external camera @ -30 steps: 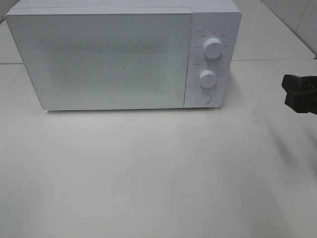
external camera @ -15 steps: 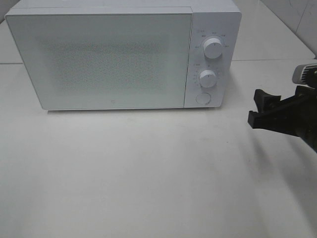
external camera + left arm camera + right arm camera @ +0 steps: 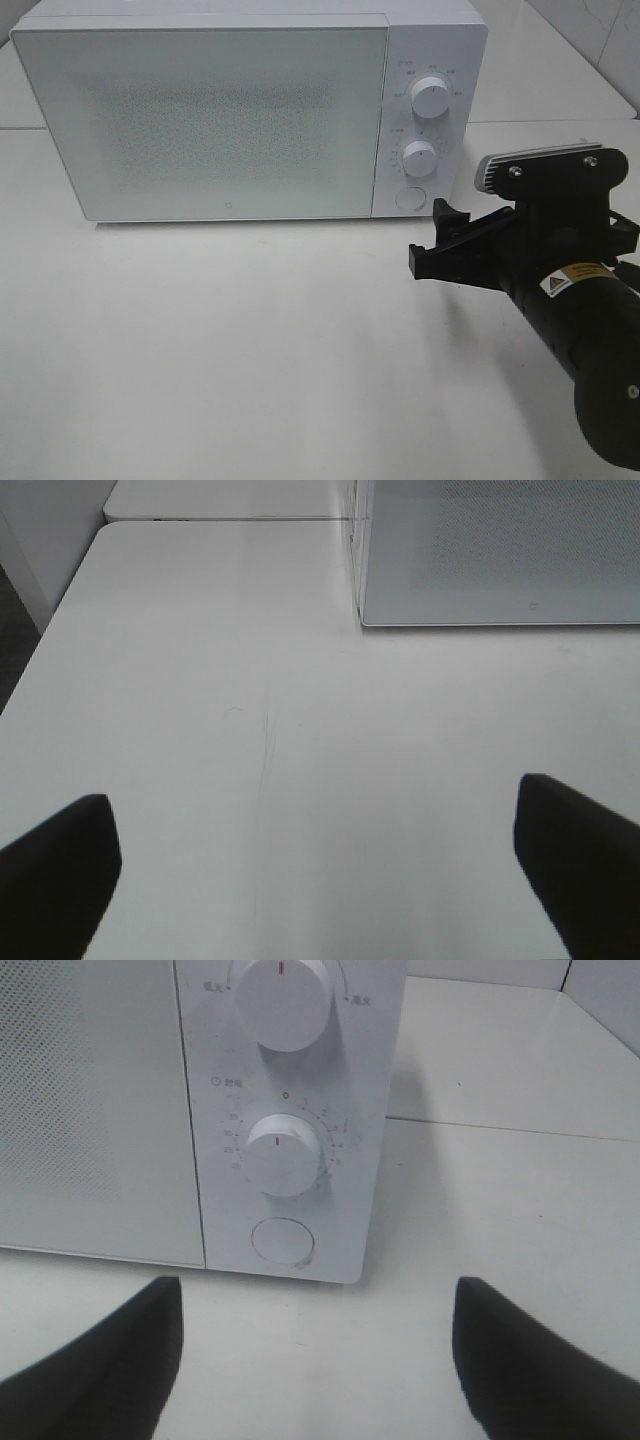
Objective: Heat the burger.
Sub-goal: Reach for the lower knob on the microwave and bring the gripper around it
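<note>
The microwave (image 3: 200, 120) fills the upper left of the high view, door closed. The right gripper (image 3: 432, 240), right of centre, stands jaws apart and empty, facing the round button (image 3: 408, 198) below the lower dial (image 3: 421, 158). The left gripper (image 3: 312, 820) is likewise apart and empty. We find the burger in no view. We judge door-opening is in hand; the next move calls for a square press on that button.

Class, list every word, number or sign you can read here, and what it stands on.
"0", red: microwave, above lower knob.
Other dial numbers, Chinese labels by upper knob: too blurred.
Yellow warning label on right arm: triangle sign; text too small.
</note>
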